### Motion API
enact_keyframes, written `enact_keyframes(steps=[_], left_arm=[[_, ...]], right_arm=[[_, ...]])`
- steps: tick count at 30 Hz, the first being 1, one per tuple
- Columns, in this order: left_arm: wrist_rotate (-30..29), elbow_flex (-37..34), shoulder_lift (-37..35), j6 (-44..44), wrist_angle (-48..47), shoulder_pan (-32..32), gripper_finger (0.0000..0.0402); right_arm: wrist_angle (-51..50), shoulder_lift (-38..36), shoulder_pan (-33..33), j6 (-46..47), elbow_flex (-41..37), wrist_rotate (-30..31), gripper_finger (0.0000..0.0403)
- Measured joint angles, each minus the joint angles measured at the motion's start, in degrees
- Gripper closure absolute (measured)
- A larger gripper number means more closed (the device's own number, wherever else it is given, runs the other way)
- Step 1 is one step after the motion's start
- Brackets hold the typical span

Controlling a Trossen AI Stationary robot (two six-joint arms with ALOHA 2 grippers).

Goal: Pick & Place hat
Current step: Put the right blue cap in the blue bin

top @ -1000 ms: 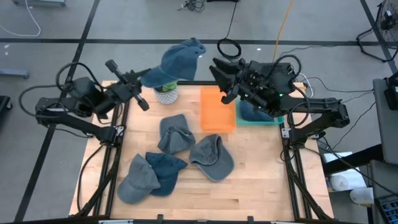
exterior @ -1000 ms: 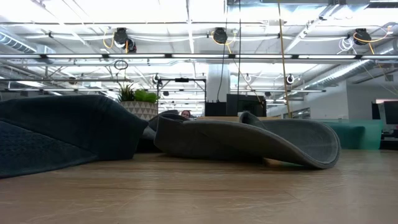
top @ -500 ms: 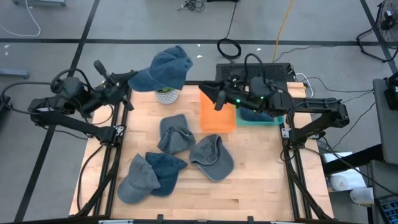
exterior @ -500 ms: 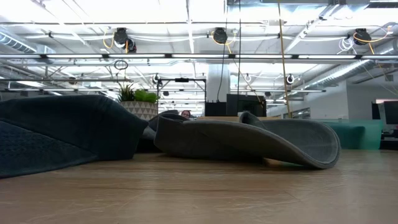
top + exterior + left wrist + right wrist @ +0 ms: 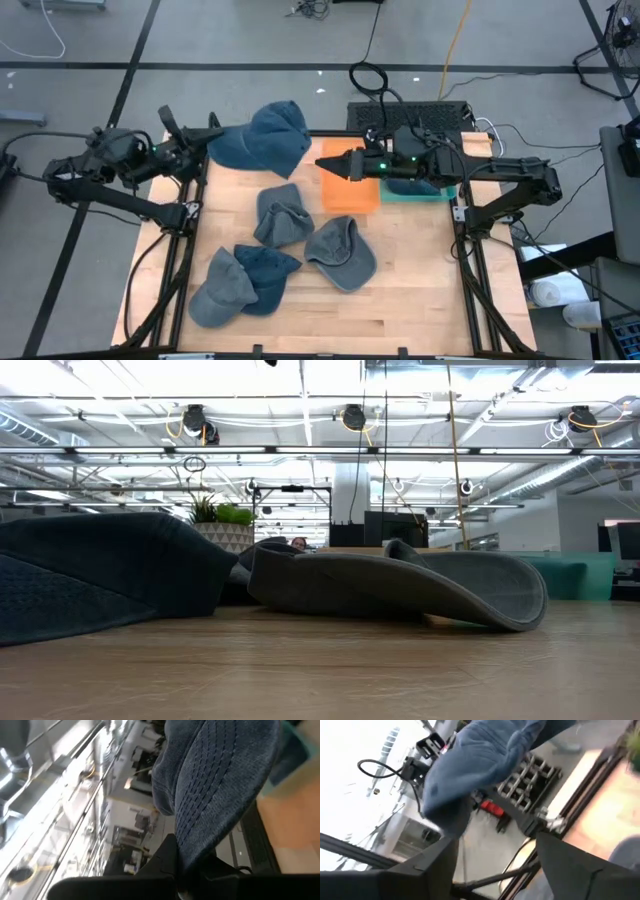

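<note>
A blue cap is held in the air over the table's far left corner by my left gripper, which is shut on it. The left wrist view shows its stitched brim in the upper middle of the picture. My right gripper is open and reaches level toward the table's left, above the orange tray, a short way right of the cap. In the right wrist view the cap hangs ahead of the spread fingers, untouched. My left gripper pinches the cap's brim at its edge between the two fingers. It comes in level from the table's left. The cap is lifted clear of the table, and its crown extends away from the fingers toward the right.
Several more blue and grey caps lie on the table: one in the middle, one right of it, two near the left front. A teal tray sits beside the orange one. A potted plant shows in the low view.
My left gripper has brought the cap down and toward the table's near side, from beyond the far edge to above the far left corner. My right gripper has swung down from a raised pose and stretched toward the table's left, now pointing at the cap.
</note>
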Motion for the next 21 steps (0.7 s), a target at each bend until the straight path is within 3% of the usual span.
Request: enact_keyframes(steps=[7, 13, 21], left_arm=[[0.32, 0.00, -0.03, 0.43, -2.41, 0.02, 0.0394], [0.35, 0.00, -0.22, 0.00, -5.66, -0.14, 0.0394], [0.37, 0.00, 0.51, 0.26, -6.67, -4.94, 0.0394]], right_arm=[[-4.77, 0.02, -0.30, 8.35, -0.02, -3.53, 0.0101], [-10.56, 0.02, -1.29, 18.24, -0.04, -5.36, 0.0104], [-11.58, 0.02, -1.73, 23.07, -0.02, -7.73, 0.0112]])
